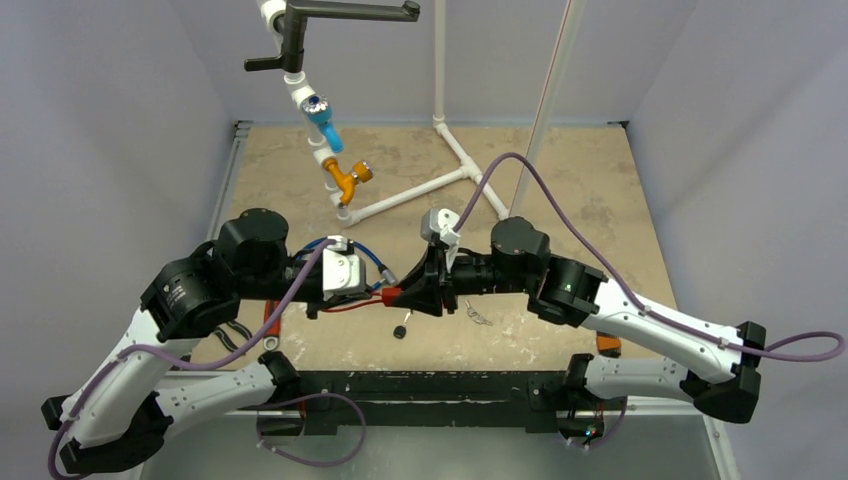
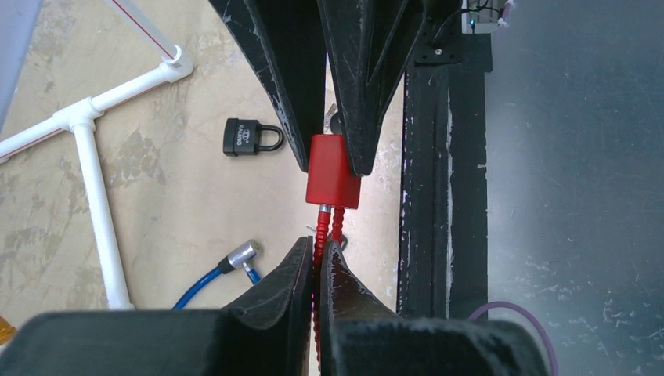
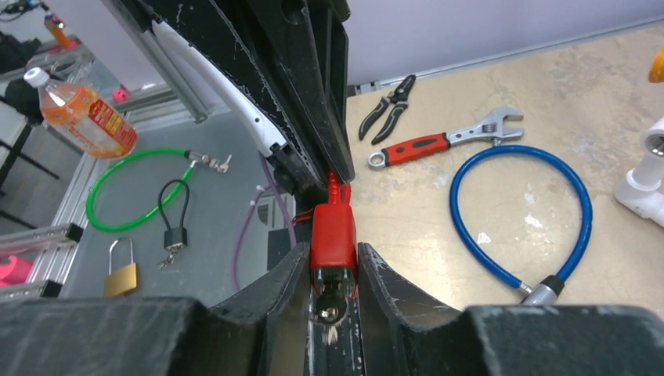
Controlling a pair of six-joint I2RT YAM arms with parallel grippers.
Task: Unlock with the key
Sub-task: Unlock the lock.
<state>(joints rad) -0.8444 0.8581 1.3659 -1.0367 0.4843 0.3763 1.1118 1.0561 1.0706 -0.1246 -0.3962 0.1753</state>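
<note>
Table (image 1: 560, 180) is tan and mottled, and both hands meet above it just past the arm bases, lifted off the surface.

- Left hand (image 2: 317, 249): pressed together, pinching the red cable (image 2: 338, 223) just beside where it enters the lock.
- Right hand (image 3: 333, 252): fingers closed on the two flat sides of the red lock (image 3: 333, 231), holding it off the table.
- Key (image 3: 329, 301): sits in the lock's end that faces back into the right palm, down between the right fingers.

What you need to plan around: the lock's long axis runs left-right, along the line between the two hands. The cable end points at the left hand and the key end points away from it. The hand nearest the key is the one clamping the lock body, so as I read it neither hand can turn the key from here. You'd likely need a regrip: left hand takes the body, right hand lets go and comes back on the key head.

Further out, a small black padlock (image 2: 250, 139) lies loose on the table, well apart from the hands. A blue cable (image 3: 517, 211) lies beyond that. White pipe frame (image 1: 420, 190) stands at the far side, out of the way.
</note>
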